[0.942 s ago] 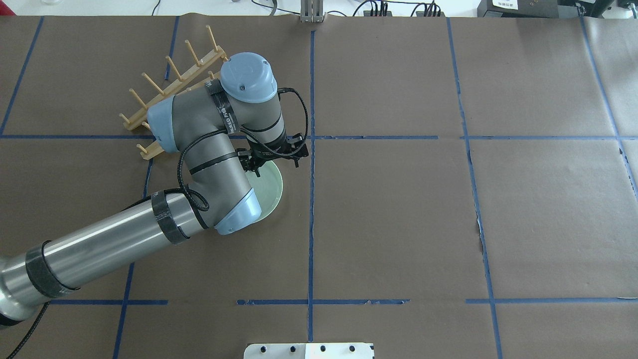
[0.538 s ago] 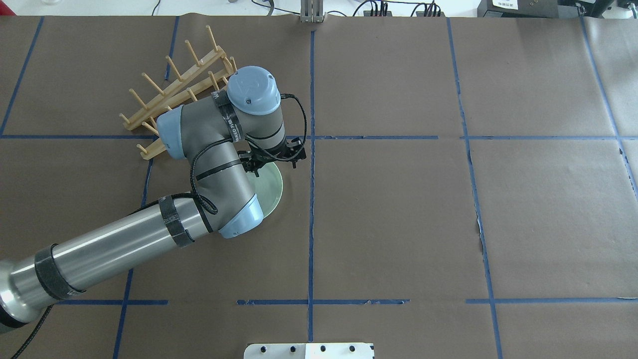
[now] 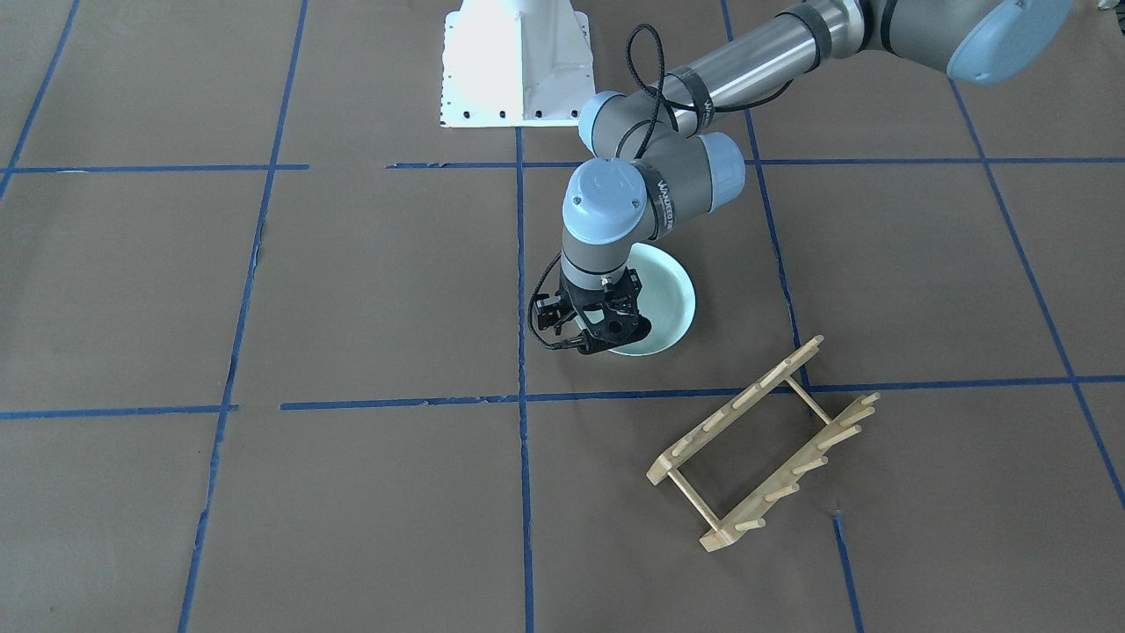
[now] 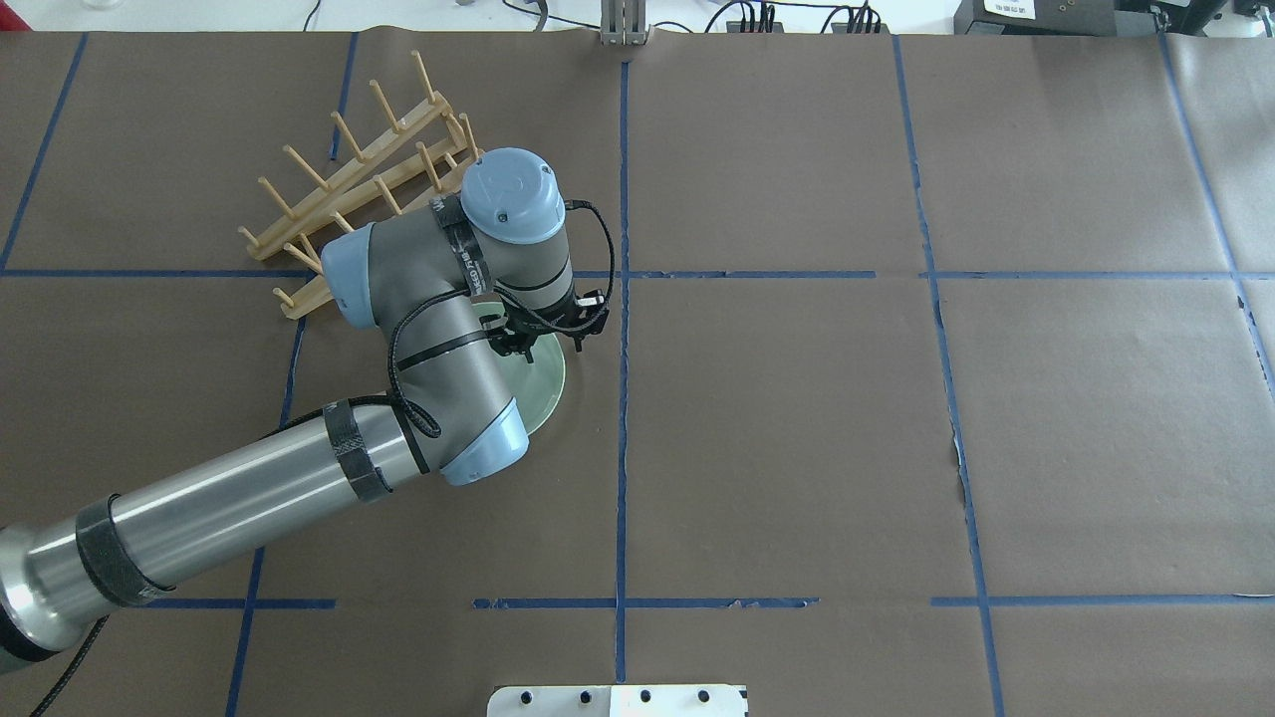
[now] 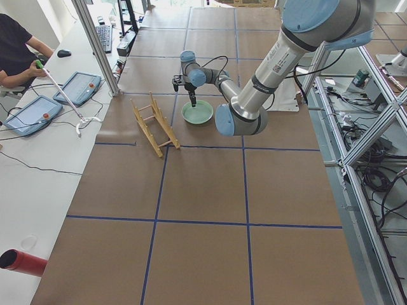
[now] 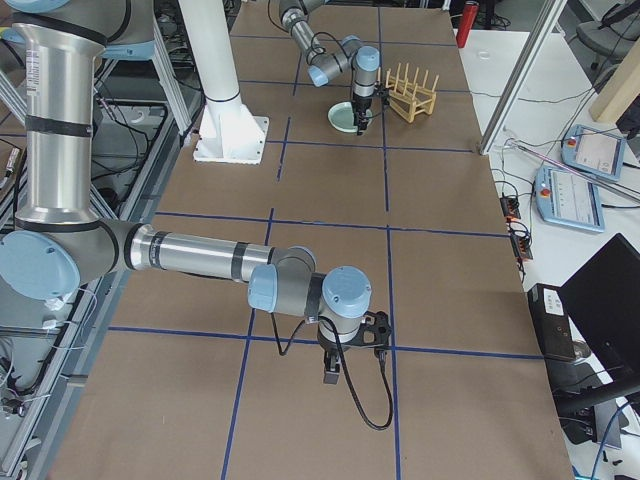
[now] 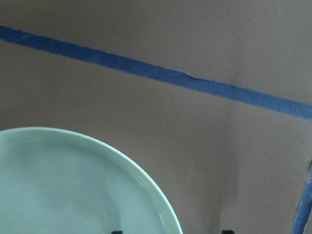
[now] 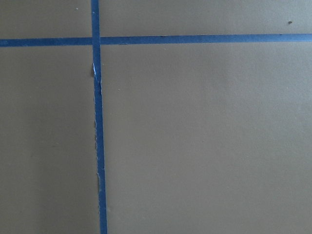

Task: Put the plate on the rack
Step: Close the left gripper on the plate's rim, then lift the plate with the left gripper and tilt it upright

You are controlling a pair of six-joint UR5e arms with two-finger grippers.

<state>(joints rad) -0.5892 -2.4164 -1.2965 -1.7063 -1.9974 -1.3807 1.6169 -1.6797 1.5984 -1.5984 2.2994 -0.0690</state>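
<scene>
Left tool (image 3: 606, 338) hangs low over the plate (image 3: 670, 303), jaws apart astride its rim. The plate lies flat on the counter (image 3: 352, 290), near the rack (image 3: 763, 444). The risk: a shallow pinch on that thin lip could slip, or fingertips could jam into the counter.

The left arm (image 4: 229, 498), at the overhead view's lower left, has a silver tube, grey joints, pale-blue caps, black bands and a looping black cable. The left gripper (image 3: 606, 345) is black.
</scene>
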